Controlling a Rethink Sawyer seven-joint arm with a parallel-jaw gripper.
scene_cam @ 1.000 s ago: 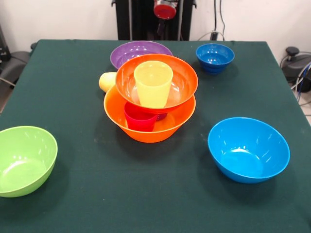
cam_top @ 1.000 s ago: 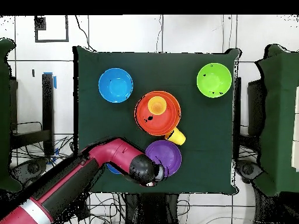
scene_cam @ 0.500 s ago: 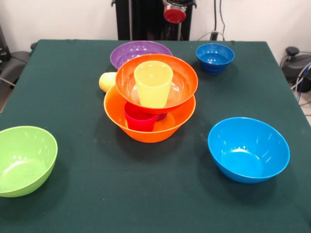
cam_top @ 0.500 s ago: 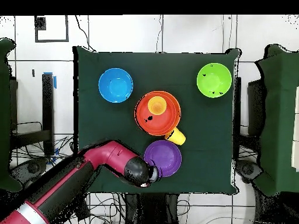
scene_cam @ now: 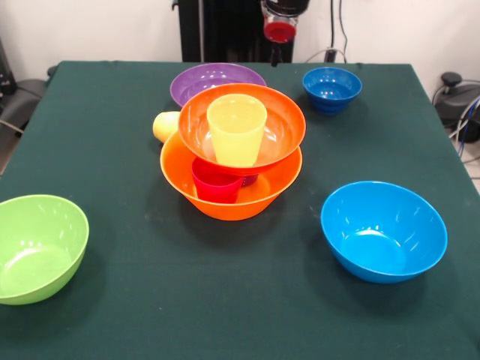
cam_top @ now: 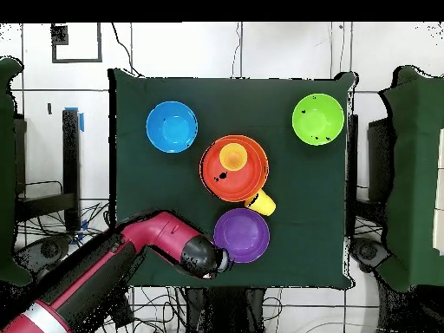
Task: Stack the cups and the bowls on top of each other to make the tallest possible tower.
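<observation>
The tower stands mid-table: a large orange-yellow bowl (scene_cam: pixel 225 201) (cam_top: pixel 211 184) holds a red-pink cup (scene_cam: pixel 216 184) and a barely visible purple cup (scene_cam: pixel 250 180). A red-orange bowl (scene_cam: pixel 281 124) (cam_top: pixel 250 169) rests on them with a yellow cup (scene_cam: pixel 236 129) (cam_top: pixel 232 157) upright inside it. Another yellow cup (scene_cam: pixel 166 126) (cam_top: pixel 263 205) lies on its side against the tower. The purple bowl (scene_cam: pixel 216 79) (cam_top: pixel 241 235) sits behind the tower. My gripper (scene_cam: pixel 279 34) (cam_top: pixel 220 260) hangs at the table's far edge, between the purple bowl and the small dark blue bowl (scene_cam: pixel 331 88), holding nothing that shows.
A light blue bowl (scene_cam: pixel 384 231) (cam_top: pixel 172 127) and a lime green bowl (scene_cam: pixel 37 247) (cam_top: pixel 318 120) sit apart near the front corners of the green cloth (scene_cam: pixel 150 300). In the overhead view my red arm (cam_top: pixel 130 260) covers the dark blue bowl.
My gripper has slid sideways along the far edge, away from the purple bowl and toward the dark blue bowl. Bowls and cups have not moved.
</observation>
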